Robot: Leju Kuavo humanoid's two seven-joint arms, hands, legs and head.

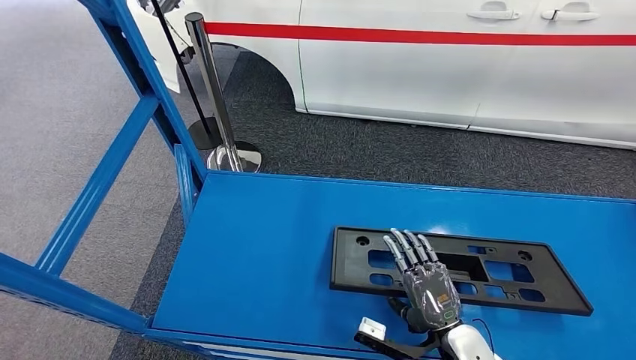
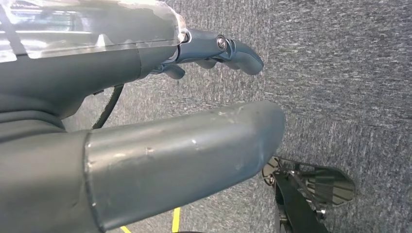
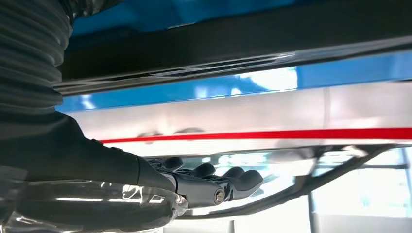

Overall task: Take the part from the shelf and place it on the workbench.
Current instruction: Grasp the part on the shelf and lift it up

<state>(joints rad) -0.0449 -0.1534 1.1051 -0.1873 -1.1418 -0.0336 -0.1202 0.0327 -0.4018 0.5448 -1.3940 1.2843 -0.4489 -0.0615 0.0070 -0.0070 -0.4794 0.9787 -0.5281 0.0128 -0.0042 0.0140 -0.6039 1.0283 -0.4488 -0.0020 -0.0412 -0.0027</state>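
A flat black plastic part (image 1: 525, 274) with several cut-outs lies on the blue shelf surface (image 1: 262, 247), towards its near right. My right hand (image 1: 427, 289) is stretched over the part's near left portion, fingers straight and together, thumb beside the part's near edge. In the right wrist view the fingers (image 3: 214, 187) stand a little off the black part (image 3: 243, 43), holding nothing. My left hand (image 2: 170, 145) hangs over grey carpet with nothing in it.
Blue frame bars (image 1: 97, 187) rise at the shelf's left side. A chrome stanchion post (image 1: 217, 97) stands on the carpet beyond the far left corner. A white car (image 1: 450, 67) with a red stripe is parked behind the shelf.
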